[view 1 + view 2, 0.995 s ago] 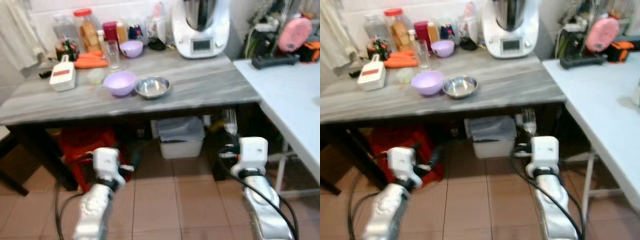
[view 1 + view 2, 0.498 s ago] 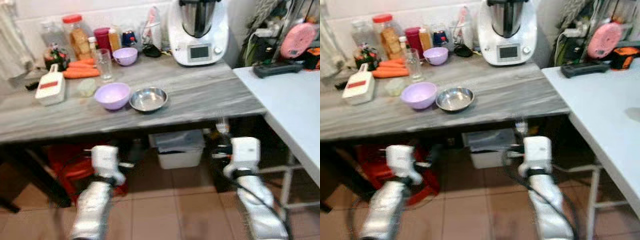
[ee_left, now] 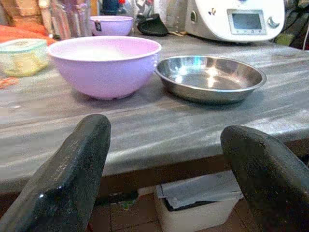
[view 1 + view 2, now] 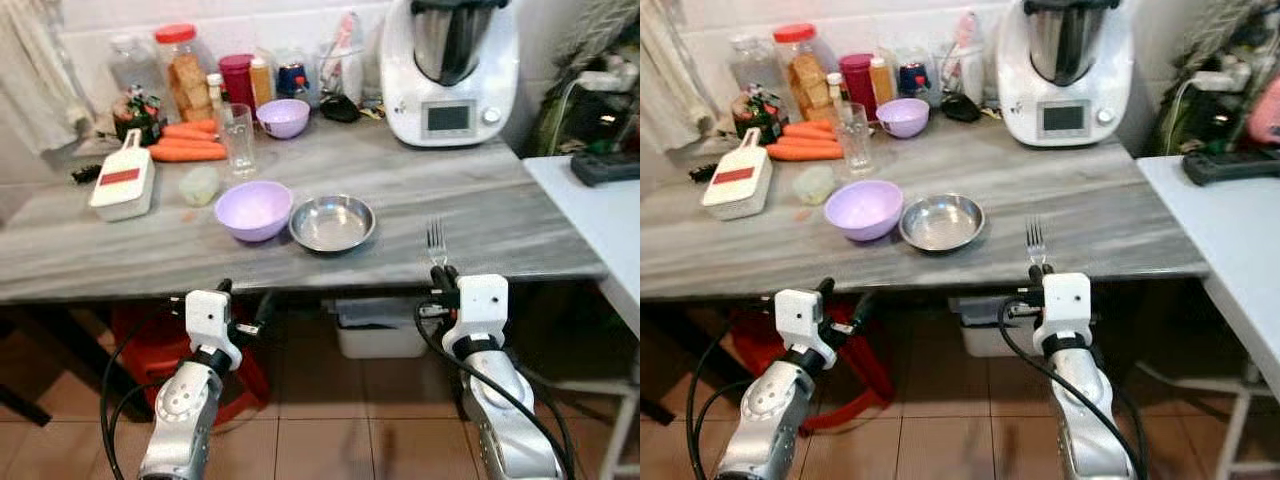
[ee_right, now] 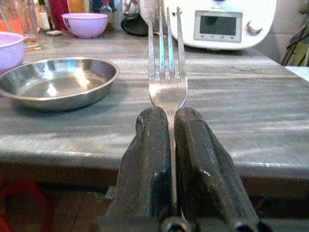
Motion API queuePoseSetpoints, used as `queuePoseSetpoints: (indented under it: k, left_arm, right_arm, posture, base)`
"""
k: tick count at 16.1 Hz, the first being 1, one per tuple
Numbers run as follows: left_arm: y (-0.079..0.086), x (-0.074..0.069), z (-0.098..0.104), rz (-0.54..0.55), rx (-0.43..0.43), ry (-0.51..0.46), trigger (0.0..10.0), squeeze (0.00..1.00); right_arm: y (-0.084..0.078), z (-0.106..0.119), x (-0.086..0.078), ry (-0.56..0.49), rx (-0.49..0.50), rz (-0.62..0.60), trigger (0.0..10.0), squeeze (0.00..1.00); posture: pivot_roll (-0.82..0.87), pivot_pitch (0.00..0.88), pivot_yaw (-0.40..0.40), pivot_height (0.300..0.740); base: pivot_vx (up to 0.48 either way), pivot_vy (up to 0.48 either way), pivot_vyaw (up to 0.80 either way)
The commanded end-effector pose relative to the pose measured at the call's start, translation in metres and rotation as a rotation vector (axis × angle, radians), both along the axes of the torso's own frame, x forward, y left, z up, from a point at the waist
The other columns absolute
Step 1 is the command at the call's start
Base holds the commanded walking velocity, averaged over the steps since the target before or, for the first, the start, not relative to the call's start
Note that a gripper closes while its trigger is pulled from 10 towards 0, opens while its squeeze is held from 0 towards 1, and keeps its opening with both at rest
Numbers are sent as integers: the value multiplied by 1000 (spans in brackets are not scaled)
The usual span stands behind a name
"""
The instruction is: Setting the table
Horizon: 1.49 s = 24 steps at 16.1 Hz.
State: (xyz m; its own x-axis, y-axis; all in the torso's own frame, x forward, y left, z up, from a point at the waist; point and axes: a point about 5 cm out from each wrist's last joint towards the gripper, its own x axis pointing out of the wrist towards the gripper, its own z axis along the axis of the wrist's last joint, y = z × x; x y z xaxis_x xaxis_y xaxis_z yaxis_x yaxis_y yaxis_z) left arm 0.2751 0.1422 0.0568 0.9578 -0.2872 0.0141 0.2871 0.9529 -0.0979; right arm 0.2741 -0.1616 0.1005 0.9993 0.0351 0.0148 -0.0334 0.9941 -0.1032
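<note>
Left eye view: left gripper (image 4: pixel 243 310), jaws apart and empty, sits below the table's (image 4: pixel 520 225) front edge. Lavender bowl (image 4: pixel 254 209) and steel dish (image 4: pixel 332 222) stand mid-table. Right gripper (image 4: pixel 440 278) clamps a level fork (image 4: pixel 436 240) at that edge. Judged step: delivery; next, lay fork beside dish.

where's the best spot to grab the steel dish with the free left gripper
Grip the rim of the steel dish on its near edge, coming from the robot's side of the table. It is shallow with a thin flared lip and sits flat, so one finger goes over the lip and one under. The purple bowl crowds its left side. The left gripper has its jaws open.
</note>
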Motion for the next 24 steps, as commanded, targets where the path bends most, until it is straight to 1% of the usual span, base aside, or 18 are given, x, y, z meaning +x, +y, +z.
queuePoseSetpoints:
  k: [1, 4, 8, 9, 11, 12, 14, 15, 16, 18, 19, 20, 21, 22, 24]
  left_arm:
    - [-3, 2, 1, -3, 5, -7, 10000, 0]
    - [-3, 2, 1, -5, 8, -6, 10000, 0]
    - [-3, 1, 0, 0, 7, -2, 10000, 0]
    - [1, 0, 0, 19, 3, -8, 10000, 0]
    - [8, -4, -1, 44, 31, -12, 10000, 0]
    - [12, -9, -1, 43, 44, -18, 10000, 0]
    - [14, -19, -4, -12, 65, -23, 10000, 0]
    - [13, -21, -5, -34, 58, -23, 10000, 0]
    - [13, -22, -5, -52, 44, -17, 10000, 0]
    - [9, -20, -2, -105, 18, -17, 10000, 0]
    - [9, -20, -2, -109, 16, -18, 10000, 0]
    - [8, -18, 1, -128, 24, -26, 10000, 0]
    - [6, -18, 3, -144, 23, -29, 10000, 0]
    - [4, -19, 4, -183, 27, -30, 10000, 0]
    - [-2, -22, 4, -260, 19, -24, 10000, 0]
  right_arm:
    - [-5, 5, 1, -18, -8, -17, 10000, 0]
    - [-6, 5, 1, -21, -1, -25, 10000, 0]
    - [-7, 4, 0, -21, 5, -28, 10000, 0]
    - [-8, 4, 0, -21, 5, -31, 10000, 0]
    - [-11, 4, 0, -20, 4, -36, 10000, 0]
    - [-12, 4, 0, -17, 0, -37, 10000, 0]
    - [-14, 3, 3, -7, 13, -44, 10000, 0]
    - [-15, 4, 5, -7, 11, -43, 10000, 0]
    - [-17, 5, 8, -7, 18, -47, 10000, 0]
    - [-24, 8, 18, 19, 92, -85, 10000, 0]
    - [-25, 8, 19, 21, 98, -88, 10000, 0]
    - [-30, 11, 28, 44, 122, -102, 10000, 0]
    - [-33, 11, 33, 64, 146, -111, 10000, 0]
    - [-35, 10, 40, 89, 170, -123, 10000, 0]
    - [-33, 13, 54, 111, 214, -133, 10000, 0]
  posture:
    - [-109, 0, 76, 740]
    - [-111, 0, 77, 740]
    - [-113, 0, 76, 740]
    - [-113, 0, 76, 740]
    - [-112, 0, 75, 740]
    - [-110, 0, 73, 740]
    - [-104, 0, 71, 740]
    - [-99, 0, 70, 740]
    - [-96, 0, 70, 740]
    - [-87, 0, 66, 740]
    - [-87, 0, 66, 740]
    - [-81, 0, 72, 740]
    - [-82, 0, 76, 740]
    - [-82, 0, 84, 740]
    - [-81, 3, 92, 740]
  base:
    - [352, 0, 0]
    - [289, 0, 0]
    - [0, 0, 0]
    - [0, 0, 0]
    - [0, 0, 0]
    - [0, 0, 0]
    - [0, 0, 0]
    - [0, 0, 0]
    - [0, 0, 0]
    - [0, 0, 0]
    - [0, 0, 0]
    - [0, 0, 0]
    - [0, 0, 0]
    - [0, 0, 0]
    - [0, 0, 0]
